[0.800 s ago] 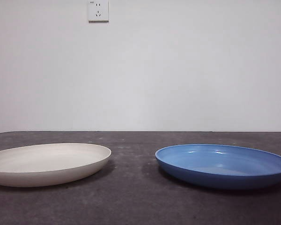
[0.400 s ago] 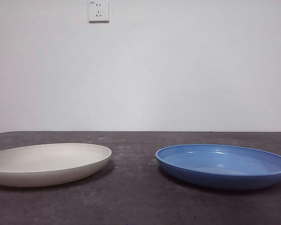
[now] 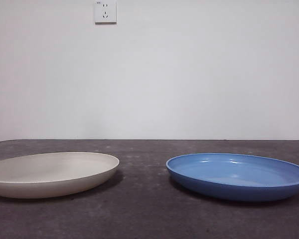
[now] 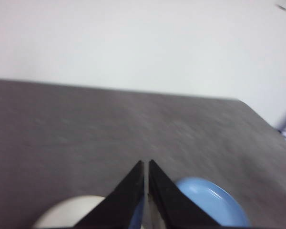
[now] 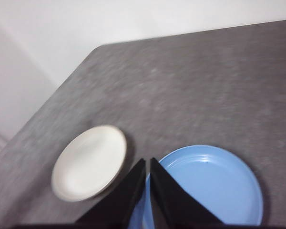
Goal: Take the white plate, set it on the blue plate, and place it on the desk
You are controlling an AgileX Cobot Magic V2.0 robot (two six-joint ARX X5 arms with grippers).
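— Where is the white plate?

— Flat on the desk, toward its left side. The front view cuts off its left edge. The left wrist view shows only the far part of it, mostly left of that gripper's jaws and cut off by the bottom edge; the right wrist view shows it whole.

— And the blue plate?

— Also flat on the desk, toward the right side, apart from the white one with a strip of bare tabletop between them. Its right rim just reaches the front view's border. In each wrist view a jaw hides part of it.

— The arms?

— Neither shows in the front view. The left gripper hangs above the desk, looking down over both plates, touching neither; its two black jaws are pressed together to a thin slit, with nothing between them. The right gripper is raised likewise, closed to a slit and empty.

— Anything else around?

— A white wall socket high on the plain wall behind the desk's far edge. Both wrist pictures are soft, so the desk's mottling reads only as grey grain.
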